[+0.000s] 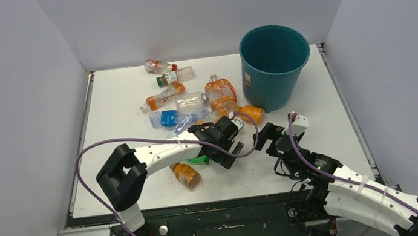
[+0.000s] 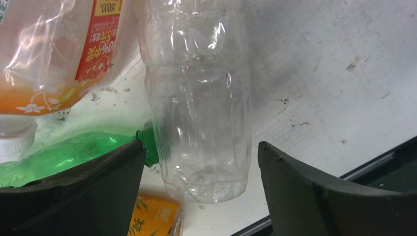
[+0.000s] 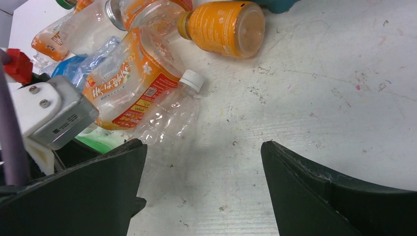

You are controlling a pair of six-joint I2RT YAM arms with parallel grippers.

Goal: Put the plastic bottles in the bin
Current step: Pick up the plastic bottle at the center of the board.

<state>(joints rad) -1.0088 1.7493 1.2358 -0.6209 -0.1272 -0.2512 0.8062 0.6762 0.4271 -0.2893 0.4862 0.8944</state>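
The teal bin (image 1: 276, 66) stands at the back right of the table. Several plastic bottles (image 1: 191, 101) lie in a heap left of it. In the left wrist view a clear unlabelled bottle (image 2: 196, 98) lies between the jaws of my left gripper (image 2: 201, 162), which is open with a gap on each side. My left gripper (image 1: 229, 144) is low at the near end of the heap. My right gripper (image 3: 204, 147) is open over bare table, just right of a clear white-capped bottle (image 3: 172, 115). In the top view my right gripper (image 1: 265, 136) is close beside the left one.
An orange bottle (image 1: 186, 175) and a green one (image 1: 199, 160) lie under the left forearm. Another orange bottle (image 1: 251, 113) rests against the bin's foot. A crushed orange-labelled bottle (image 3: 128, 83) lies beside the left wrist's camera housing (image 3: 54, 115). White walls enclose the table.
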